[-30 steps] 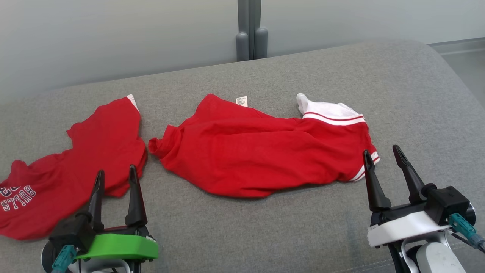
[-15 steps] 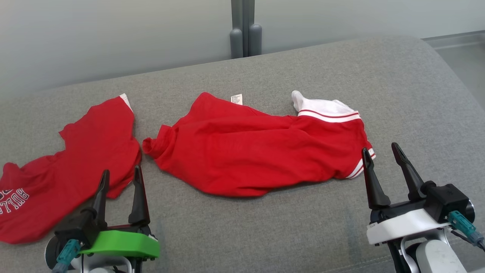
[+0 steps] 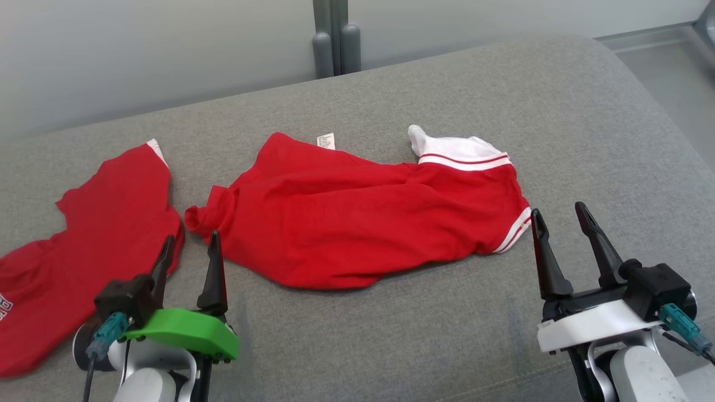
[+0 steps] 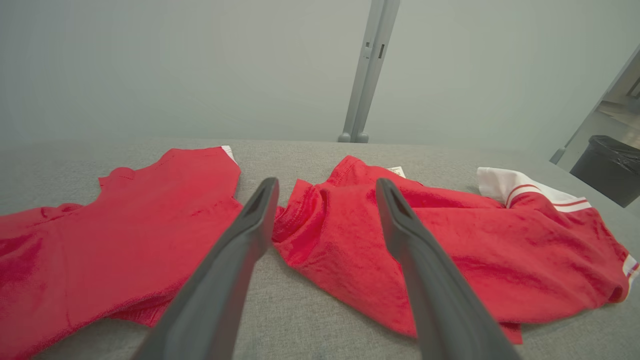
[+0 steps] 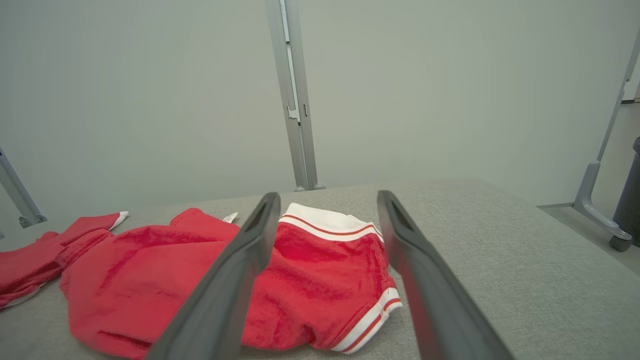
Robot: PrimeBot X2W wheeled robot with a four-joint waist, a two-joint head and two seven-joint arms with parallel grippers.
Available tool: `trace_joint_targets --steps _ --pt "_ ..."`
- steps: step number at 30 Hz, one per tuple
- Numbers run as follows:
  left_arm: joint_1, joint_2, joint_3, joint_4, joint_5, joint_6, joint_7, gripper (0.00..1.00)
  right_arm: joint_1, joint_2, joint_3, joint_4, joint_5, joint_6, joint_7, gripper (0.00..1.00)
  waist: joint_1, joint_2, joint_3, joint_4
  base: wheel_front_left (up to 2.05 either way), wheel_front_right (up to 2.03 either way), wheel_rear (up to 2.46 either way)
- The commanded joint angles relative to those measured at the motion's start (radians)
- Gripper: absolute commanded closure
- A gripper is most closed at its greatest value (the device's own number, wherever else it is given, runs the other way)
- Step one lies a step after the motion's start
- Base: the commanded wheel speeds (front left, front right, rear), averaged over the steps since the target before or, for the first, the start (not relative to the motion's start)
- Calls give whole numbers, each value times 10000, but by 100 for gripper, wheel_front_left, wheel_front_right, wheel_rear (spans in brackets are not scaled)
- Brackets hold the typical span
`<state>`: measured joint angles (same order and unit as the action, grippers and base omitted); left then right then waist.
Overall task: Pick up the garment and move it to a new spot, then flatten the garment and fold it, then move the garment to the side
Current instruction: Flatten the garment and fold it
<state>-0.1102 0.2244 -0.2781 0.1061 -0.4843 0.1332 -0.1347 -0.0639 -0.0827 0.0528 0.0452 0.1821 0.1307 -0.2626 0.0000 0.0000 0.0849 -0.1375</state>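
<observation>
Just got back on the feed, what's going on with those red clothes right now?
Nothing is held yet. A red garment with white trim lies crumpled in the middle of the grey padded surface, and a second red garment lies to its left. The left gripper is open near the trimmed garment's bunched left end, and the right gripper is open just off its striped right end. Neither seems to touch cloth.

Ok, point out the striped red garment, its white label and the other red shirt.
striped red garment (image 3: 357, 223), head view, middle of its red cloth.
white label (image 3: 325, 140), head view, the tag itself at the garment's far edge.
other red shirt (image 3: 106, 223), head view, its plain red body.
</observation>
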Motion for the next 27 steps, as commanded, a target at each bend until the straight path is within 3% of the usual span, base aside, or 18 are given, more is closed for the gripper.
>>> trace_joint_targets --steps 1,19,27 --pt "-360 83 -13 102 -41 -34 170 0 -105 -2 -5 -35 55 1 -24 0 0 0 169 -190 0 0 0" --pt "-3769 540 -257 1908 6 -433 2107 0 -917 230 132 -350 220 1 -24 0 0 0 1683 -1436 0 0 0" --pt "-5410 780 -354 3175 -116 -862 2986 0 -1323 290 88 -476 252 1 -24 0 0 0 2401 -1845 0 0 0"
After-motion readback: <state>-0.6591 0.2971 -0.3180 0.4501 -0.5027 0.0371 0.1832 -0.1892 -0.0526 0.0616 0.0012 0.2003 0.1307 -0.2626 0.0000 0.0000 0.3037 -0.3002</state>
